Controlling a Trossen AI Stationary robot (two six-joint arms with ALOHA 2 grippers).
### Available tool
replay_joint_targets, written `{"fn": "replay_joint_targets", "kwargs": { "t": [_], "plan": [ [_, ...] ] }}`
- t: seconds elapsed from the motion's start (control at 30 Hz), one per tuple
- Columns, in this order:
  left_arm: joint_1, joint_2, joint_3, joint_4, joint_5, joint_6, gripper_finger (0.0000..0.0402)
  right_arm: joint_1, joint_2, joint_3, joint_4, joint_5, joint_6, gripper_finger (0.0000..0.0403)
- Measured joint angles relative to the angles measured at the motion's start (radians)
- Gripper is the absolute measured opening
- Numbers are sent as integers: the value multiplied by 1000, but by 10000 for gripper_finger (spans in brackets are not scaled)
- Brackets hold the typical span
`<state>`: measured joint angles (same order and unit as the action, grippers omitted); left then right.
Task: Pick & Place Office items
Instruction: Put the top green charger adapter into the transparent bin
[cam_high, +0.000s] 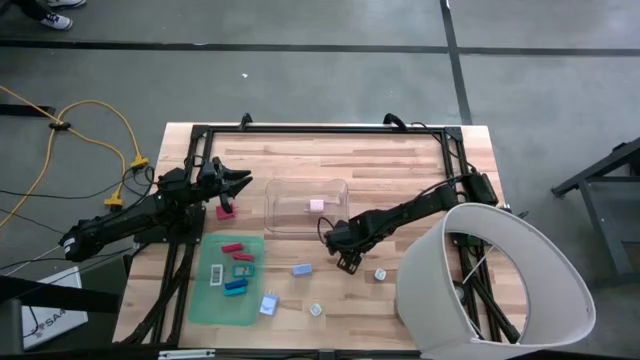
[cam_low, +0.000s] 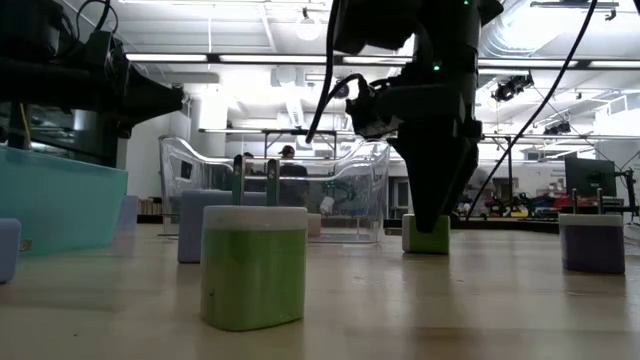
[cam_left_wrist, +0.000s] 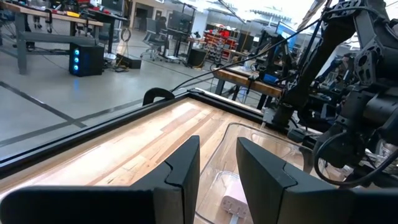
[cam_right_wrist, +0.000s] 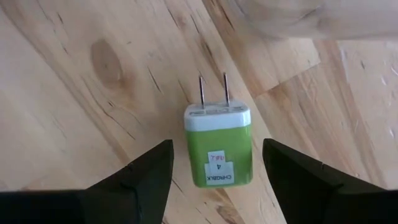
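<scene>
A pale butcher-block table (cam_high: 400, 160) fills the scene, with a workshop of benches and racks behind it. The piece in play is a small green charger block (cam_right_wrist: 217, 146) with a white cap and two bare metal prongs, standing upright on the wood near the front of the clear bin (cam_high: 306, 205), well apart from the green mat (cam_high: 228, 280) where several other office items (cam_high: 238, 266) lie. It looks light, rigid and smooth-sided (glossy plastic, likely slippery), so the flat green flanks are the place to pinch, never the thin prongs. The right gripper (cam_right_wrist: 214, 165) hangs low over it, jaws wide apart and straddling the block on both sides, not yet touching. The left gripper (cam_left_wrist: 217, 168) waits raised near the bin's far left corner, its jaws narrow with a slim gap and nothing between them.
</scene>
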<state>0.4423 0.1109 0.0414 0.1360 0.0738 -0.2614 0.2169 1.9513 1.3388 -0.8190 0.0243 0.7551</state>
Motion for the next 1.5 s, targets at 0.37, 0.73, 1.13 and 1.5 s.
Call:
{"fn": "replay_joint_targets", "kwargs": {
  "t": [0.37,0.73,1.13,1.5],
  "plan": [
    [0,0,0,0,0,0,102,0,1,0,1,3,0,169],
    [0,0,0,0,0,0,102,-1,0,1,1,-36,-54,129],
    [0,0,0,0,0,0,102,-20,-118,1,111,-233,-236,128],
    [0,0,0,0,0,0,102,-144,-130,69,330,-198,-448,130]
  ]
}}
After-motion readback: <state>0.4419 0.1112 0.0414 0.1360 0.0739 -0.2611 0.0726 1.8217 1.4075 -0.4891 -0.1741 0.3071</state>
